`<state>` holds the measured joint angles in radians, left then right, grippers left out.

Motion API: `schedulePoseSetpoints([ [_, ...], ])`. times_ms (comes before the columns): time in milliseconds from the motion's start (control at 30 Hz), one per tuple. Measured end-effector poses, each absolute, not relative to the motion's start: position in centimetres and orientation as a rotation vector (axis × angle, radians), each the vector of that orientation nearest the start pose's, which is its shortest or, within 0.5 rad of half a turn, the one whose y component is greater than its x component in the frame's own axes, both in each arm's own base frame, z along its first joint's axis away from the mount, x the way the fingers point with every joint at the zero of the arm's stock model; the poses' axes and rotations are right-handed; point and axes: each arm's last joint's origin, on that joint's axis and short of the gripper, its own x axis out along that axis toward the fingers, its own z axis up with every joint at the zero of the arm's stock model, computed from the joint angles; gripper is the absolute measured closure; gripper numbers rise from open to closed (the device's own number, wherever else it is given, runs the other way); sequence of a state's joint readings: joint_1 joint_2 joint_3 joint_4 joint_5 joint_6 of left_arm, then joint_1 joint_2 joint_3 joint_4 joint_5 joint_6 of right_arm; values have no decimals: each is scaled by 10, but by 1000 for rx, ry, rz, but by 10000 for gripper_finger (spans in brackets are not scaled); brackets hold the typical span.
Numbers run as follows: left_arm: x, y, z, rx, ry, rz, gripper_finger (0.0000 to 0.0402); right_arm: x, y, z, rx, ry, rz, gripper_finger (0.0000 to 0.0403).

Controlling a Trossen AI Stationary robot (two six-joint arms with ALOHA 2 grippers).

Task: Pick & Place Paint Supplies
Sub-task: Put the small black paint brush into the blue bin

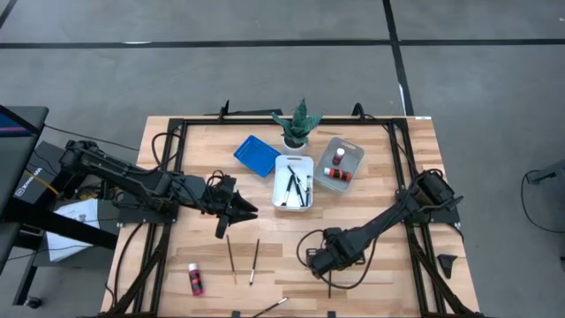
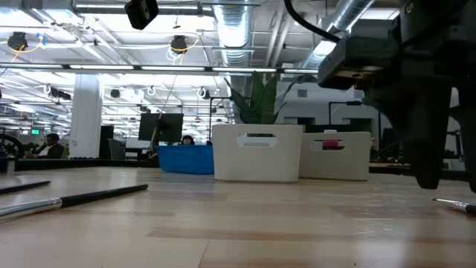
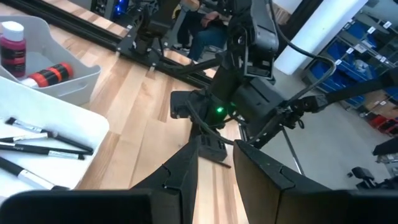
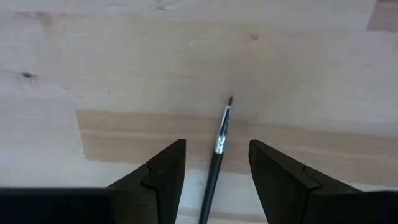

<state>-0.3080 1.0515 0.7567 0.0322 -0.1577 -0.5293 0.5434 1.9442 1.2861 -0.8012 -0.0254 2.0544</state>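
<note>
paint supplies, progress check. the white tray (image 1: 294, 165) at the worktop's middle holds several paintbrushes (image 1: 296, 187); the grey tray (image 1: 351, 152) beside it holds two red bottles (image 1: 338, 167), one upright, one on its side. the blue tray (image 1: 256, 155) looks bare.

left to do, as far as can be seen: one pink bottle (image 1: 195, 279) lies near the front-left of the worktop (image 1: 397, 150), two brushes (image 1: 231, 257) lie just right of it, another brush tip (image 1: 272, 305) shows at the front edge, and one brush (image 4: 217, 146) lies under the right arm.

right gripper (image 1: 320, 261) is low over the worktop's front-middle, jaws open and straddling that dark-handled brush, which lies flat between them, not yet gripped. judged step in hand: closing on this brush.

left gripper (image 1: 243, 210) hovers left of the white tray, above the loose brushes, jaws partly open and holding nothing.

judgement: roughly half to two-thirds placed; at least five items outstanding.
</note>
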Motion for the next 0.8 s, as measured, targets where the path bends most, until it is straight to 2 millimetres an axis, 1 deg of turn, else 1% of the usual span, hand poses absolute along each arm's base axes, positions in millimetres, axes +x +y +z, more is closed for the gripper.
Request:
schedulePoseSetpoints([
  [200, 224, -67, 294, -464, 289, -78, 304, 306, 186, 147, 1256, 1230, -1080, 236],
  [533, 224, -67, 294, -465, 288, -78, 304, 308, 189, 143, 1261, 1229, -1065, 277],
  [600, 224, -67, 294, -464, 288, -78, 304, 308, 189, 139, 1258, 1231, -1069, 283],
  [800, 224, -67, 294, -465, 288, -78, 304, 309, 190, 138, 1257, 1234, -1074, 287],
])
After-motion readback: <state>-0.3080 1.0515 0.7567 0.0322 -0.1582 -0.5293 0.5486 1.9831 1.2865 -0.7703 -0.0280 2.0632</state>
